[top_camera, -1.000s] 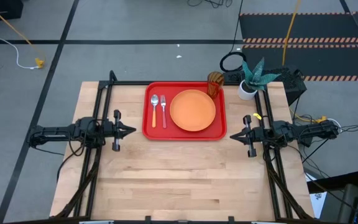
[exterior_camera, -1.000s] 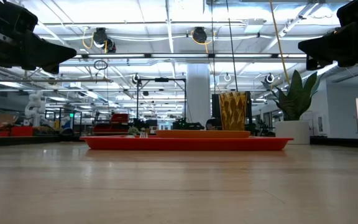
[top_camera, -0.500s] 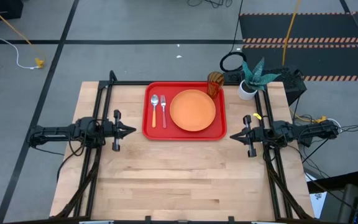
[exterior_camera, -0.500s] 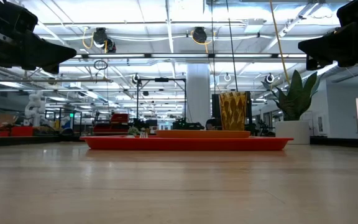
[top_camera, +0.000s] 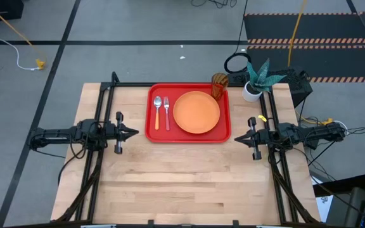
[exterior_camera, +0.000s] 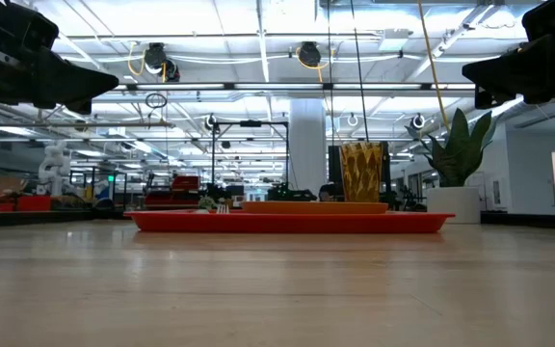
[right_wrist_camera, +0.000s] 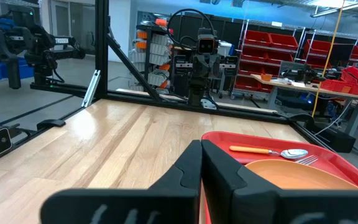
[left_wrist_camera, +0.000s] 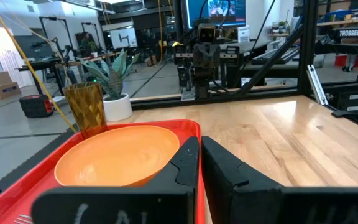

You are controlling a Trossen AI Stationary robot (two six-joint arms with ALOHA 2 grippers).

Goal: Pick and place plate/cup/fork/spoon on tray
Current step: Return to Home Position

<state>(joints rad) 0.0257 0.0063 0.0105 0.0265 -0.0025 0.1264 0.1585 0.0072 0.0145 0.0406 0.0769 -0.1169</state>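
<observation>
Red tray [top_camera: 188, 136] is seen carrying plate [top_camera: 196, 113], spoon [top_camera: 158, 107], fork [top_camera: 166, 111] and cup [top_camera: 218, 84], nothing having shifted lately, with left hand [top_camera: 132, 133] and right hand [top_camera: 239, 138] closed, parked beside it, so the task is judged complete.

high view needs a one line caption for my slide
Plate, spoon and fork on the red tray, cup at its corner, both grippers shut alongside.

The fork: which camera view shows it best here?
The high view: the fork lies fully visible, pink handle and tines, beside the spoon on the tray, left of the plate. The low view shows only a speck above the tray rim. The right wrist view shows just its tines; the left wrist view only a sliver.
</observation>
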